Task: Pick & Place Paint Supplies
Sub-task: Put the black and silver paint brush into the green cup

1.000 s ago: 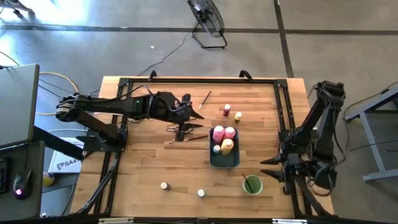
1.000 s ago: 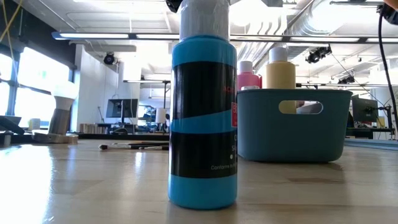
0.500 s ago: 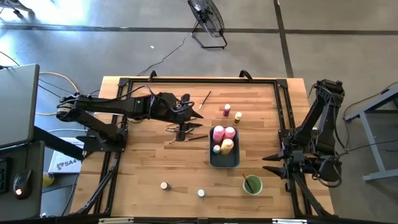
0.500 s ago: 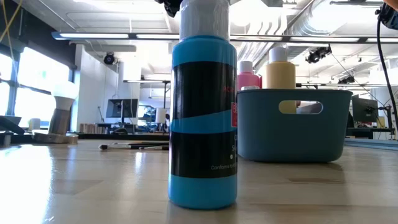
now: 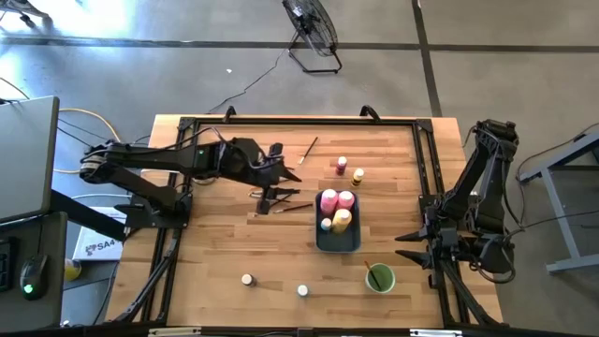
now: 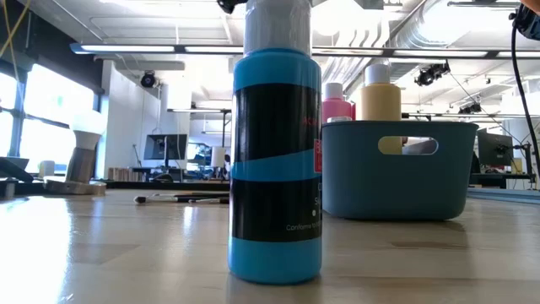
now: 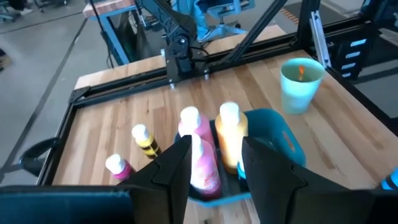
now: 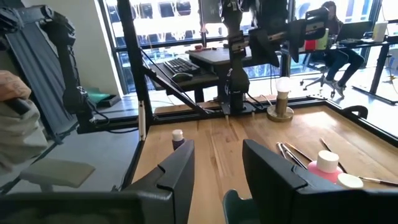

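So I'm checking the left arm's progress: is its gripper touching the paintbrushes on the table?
Apart. The left wrist view shows the left gripper open and empty, well above the tray; in the high view the paintbrushes lie loose on the table.

bottles [image 5: 335,208] in tray [image 5: 338,242] — cup [image 5: 380,278] beside

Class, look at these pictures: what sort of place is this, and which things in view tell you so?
Probably a robotics lab or workshop. Two robot arms are mounted on a framed wooden table, the floor is bare concrete with a fan standing on it, and desks with monitors fill the room behind.
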